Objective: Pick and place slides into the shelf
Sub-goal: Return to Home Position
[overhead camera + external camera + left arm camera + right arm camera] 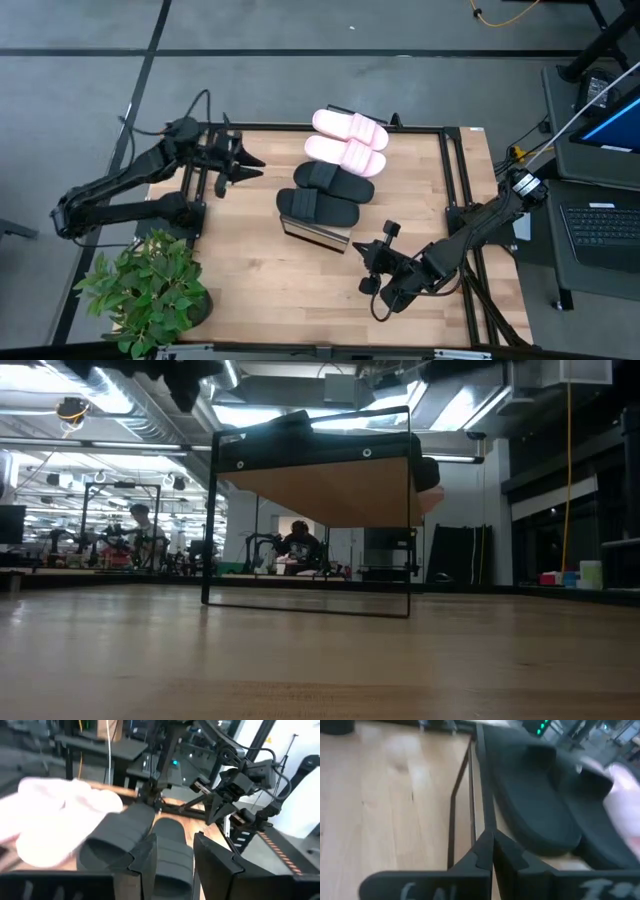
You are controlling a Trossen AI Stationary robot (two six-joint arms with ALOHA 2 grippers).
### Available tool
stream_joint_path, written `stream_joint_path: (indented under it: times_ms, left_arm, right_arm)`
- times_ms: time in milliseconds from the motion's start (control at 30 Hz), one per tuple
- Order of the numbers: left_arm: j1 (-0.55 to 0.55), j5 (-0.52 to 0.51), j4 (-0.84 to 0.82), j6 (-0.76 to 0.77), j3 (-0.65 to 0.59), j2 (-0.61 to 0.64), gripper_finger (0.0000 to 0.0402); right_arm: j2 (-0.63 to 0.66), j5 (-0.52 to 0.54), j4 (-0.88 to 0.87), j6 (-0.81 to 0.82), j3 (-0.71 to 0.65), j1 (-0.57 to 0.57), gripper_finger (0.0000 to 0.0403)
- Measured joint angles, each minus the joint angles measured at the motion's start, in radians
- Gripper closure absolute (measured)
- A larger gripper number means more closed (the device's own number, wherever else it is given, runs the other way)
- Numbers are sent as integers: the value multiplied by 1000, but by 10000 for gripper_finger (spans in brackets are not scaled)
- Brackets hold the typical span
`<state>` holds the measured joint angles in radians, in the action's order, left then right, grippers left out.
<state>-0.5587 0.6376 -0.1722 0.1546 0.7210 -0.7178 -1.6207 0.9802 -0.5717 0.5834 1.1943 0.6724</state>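
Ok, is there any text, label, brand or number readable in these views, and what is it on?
No text can be read.
Right gripper: pale marks on its base, too blurred to read.
Screen at the high view's right edge: content too small to read.
Slides and shelf: no print or brand visible.

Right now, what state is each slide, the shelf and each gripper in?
pink slides: both on the shelf, side by side at one end, straps up.
black slides: both on the shelf, side by side next to the pink pair.
shelf: upright, holding all four slides.
left gripper: open, empty, clear of the shelf on its left.
right gripper: shut, empty, near the shelf's black-slide end.
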Motion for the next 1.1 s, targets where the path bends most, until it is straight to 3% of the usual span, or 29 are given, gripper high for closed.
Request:
stream_joint_path:
  times_ms: [300,500,633,933,1100]
  left_arm:
    - [0,-45,0,-113,0,99,313]
    - [10,-46,-39,-198,0,134,354]
    - [29,-78,-75,-244,0,148,394]
    - [83,-168,-83,-280,0,151,400]
    - [109,-176,-82,-284,0,157,401]
  right_arm:
    - [0,73,-11,-149,162,-10,398]
    - [1,58,-177,-143,321,-52,400]
    - [31,-18,-235,-174,385,-87,400]
    - [151,-108,-265,-313,372,-139,401]
    - [255,-123,-131,-345,183,-158,401]
